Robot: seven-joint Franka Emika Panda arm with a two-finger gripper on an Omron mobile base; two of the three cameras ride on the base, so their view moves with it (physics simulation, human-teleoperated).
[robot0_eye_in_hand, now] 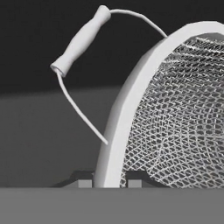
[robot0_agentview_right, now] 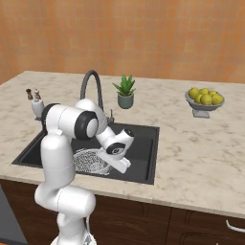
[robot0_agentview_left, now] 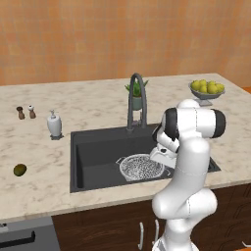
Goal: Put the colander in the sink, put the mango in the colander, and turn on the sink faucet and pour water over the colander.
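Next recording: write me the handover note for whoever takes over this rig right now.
Gripper: shut on the colander rim, down in the sink.
Colander: inside the sink basin, near its middle, not yet released.
Mango: on the counter left of the sink, untouched.
Sink faucet: behind the basin, no water visible.
Done: colander brought into the sink.
Left: release it, fetch the mango into the colander, turn on the faucet and run water over the colander.

A round wire-mesh colander (robot0_agentview_left: 141,166) sits low inside the dark rectangular sink (robot0_agentview_left: 93,152), toward its front middle, its pale rim (robot0_eye_in_hand: 127,105) and looped side handle (robot0_eye_in_hand: 81,39) seen close up. A tall dark gooseneck faucet (robot0_agentview_left: 136,100) stands behind the sink. A small olive-green mango (robot0_agentview_left: 19,170) lies on the counter, well left of the sink.
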